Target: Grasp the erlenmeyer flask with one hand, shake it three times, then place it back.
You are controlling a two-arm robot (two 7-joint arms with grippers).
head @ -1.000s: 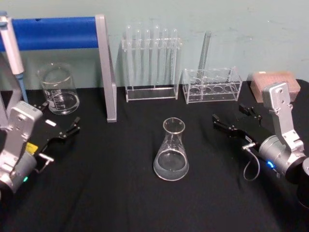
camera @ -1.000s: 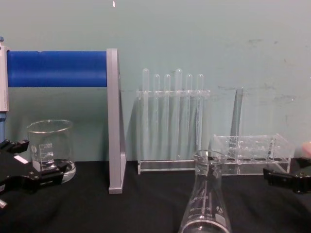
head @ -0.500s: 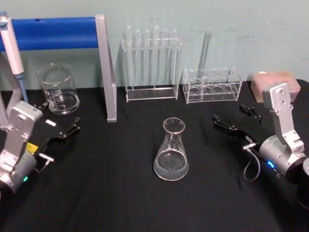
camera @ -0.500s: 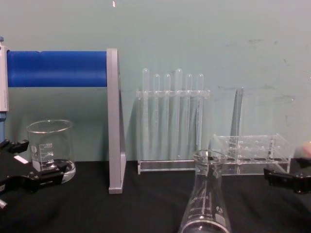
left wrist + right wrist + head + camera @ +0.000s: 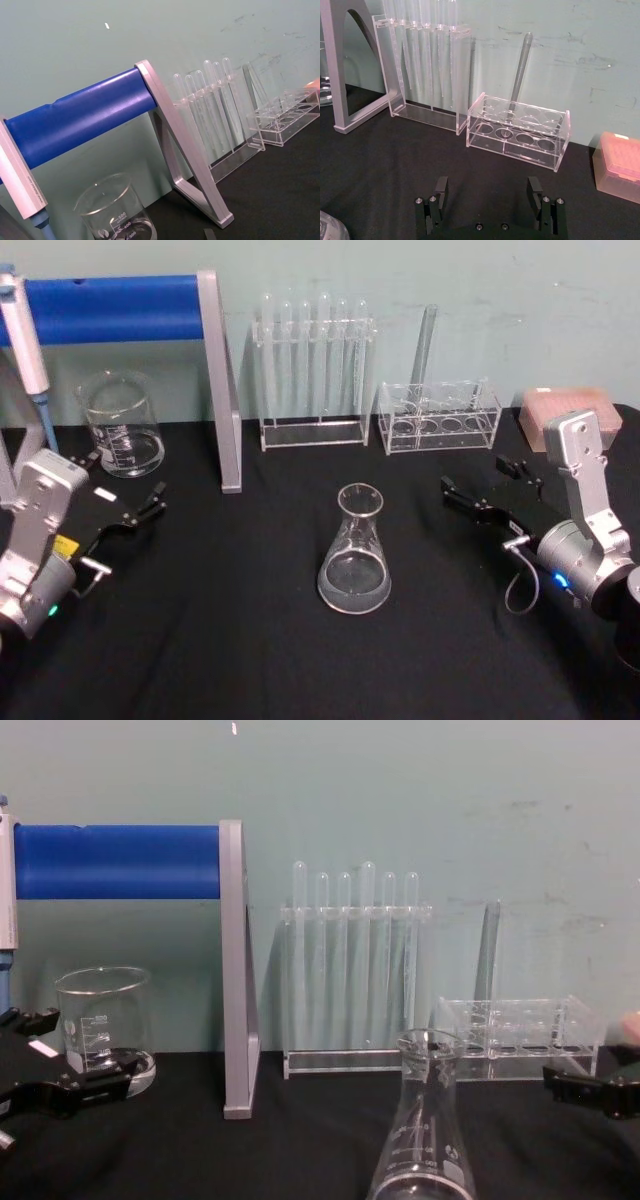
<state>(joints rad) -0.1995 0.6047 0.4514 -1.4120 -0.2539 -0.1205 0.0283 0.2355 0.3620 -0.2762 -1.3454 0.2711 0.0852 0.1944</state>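
Head view looks down on the flask; chest view faces it low; wrist views face the racks.

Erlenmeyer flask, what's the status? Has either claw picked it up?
Left gripper open, idle, left of table. Right gripper open, empty, right of flask. Erlenmeyer flask upright mid-table, untouched. Path between looks clear.

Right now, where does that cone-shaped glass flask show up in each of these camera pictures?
Head view: the erlenmeyer flask stands upright mid-table, between the two grippers.
Chest view: it sits at the bottom edge, right of centre, base cut off.
Left wrist view: not in it.
Right wrist view: just a sliver of glass in the bottom corner.
Shared landmark: the tall test tube rack against the wall.
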